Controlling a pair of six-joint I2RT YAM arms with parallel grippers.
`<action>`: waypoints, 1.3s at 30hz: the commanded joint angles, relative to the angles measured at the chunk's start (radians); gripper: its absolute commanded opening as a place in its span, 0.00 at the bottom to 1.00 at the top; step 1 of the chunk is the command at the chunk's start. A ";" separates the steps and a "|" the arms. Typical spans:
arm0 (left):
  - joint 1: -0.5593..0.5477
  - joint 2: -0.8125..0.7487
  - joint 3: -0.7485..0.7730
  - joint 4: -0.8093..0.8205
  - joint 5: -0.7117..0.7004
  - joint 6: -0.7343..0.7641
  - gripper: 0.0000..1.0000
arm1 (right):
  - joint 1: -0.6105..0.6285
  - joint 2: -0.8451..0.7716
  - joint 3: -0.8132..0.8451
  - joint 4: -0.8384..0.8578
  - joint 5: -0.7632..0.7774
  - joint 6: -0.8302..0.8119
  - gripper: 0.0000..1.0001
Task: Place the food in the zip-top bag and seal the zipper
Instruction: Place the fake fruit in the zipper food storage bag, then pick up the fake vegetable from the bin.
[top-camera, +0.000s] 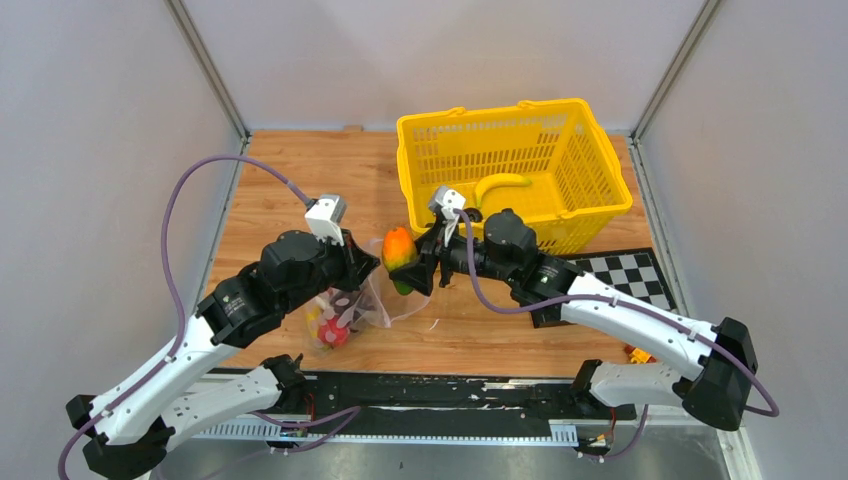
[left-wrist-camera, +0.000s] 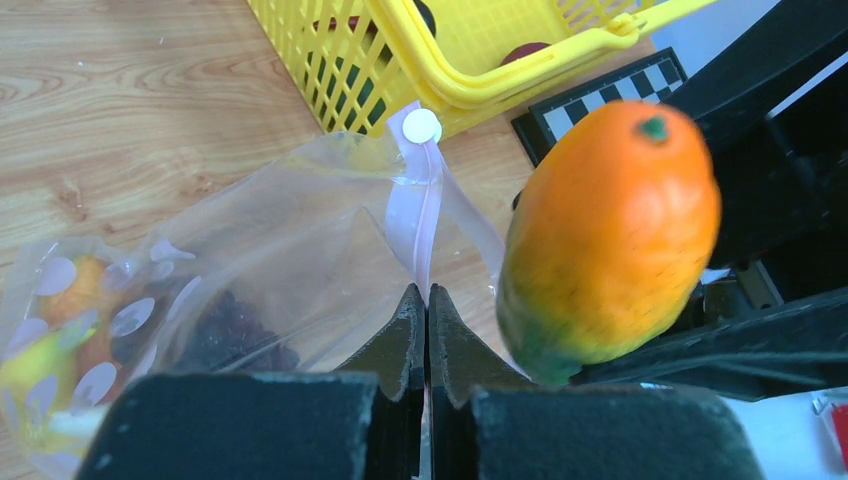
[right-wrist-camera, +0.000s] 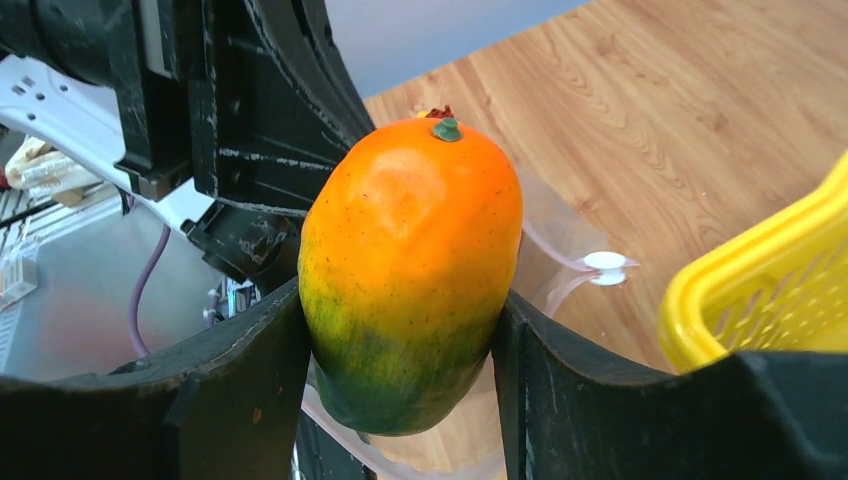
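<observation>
Right wrist: mango (right-wrist-camera: 410, 270), perhaps, between fingers (right-wrist-camera: 232, 400)

We saw the right gripper (right-wrist-camera: 400, 330) clamped on a toy mango (right-wrist-camera: 412, 240), orange above and green below, stem end up, with a black finger (right-wrist-camera: 230, 390) pressed to each side. Behind it showed the clear zip-top bag (right-wrist-camera: 545, 225). Its white tab (right-wrist-camera: 604, 262) stood over the wooden table (right-wrist-camera: 700, 120), near the yellow basket (right-wrist-camera: 740, 300).

Yellow mesh basket (top-camera: 590, 170) on wooden table (top-camera: 290, 190), checkered board (top-camera: 625, 272) near it.
</observation>
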 joint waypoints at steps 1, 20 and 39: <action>-0.001 -0.024 0.017 0.085 0.009 -0.026 0.00 | 0.024 0.020 0.004 0.010 0.025 -0.036 0.25; -0.002 -0.073 0.008 0.086 -0.041 -0.036 0.00 | 0.042 -0.014 0.019 -0.034 -0.018 -0.075 0.73; -0.002 -0.079 -0.011 0.082 -0.047 -0.044 0.00 | 0.008 -0.097 0.151 -0.249 0.691 -0.143 0.85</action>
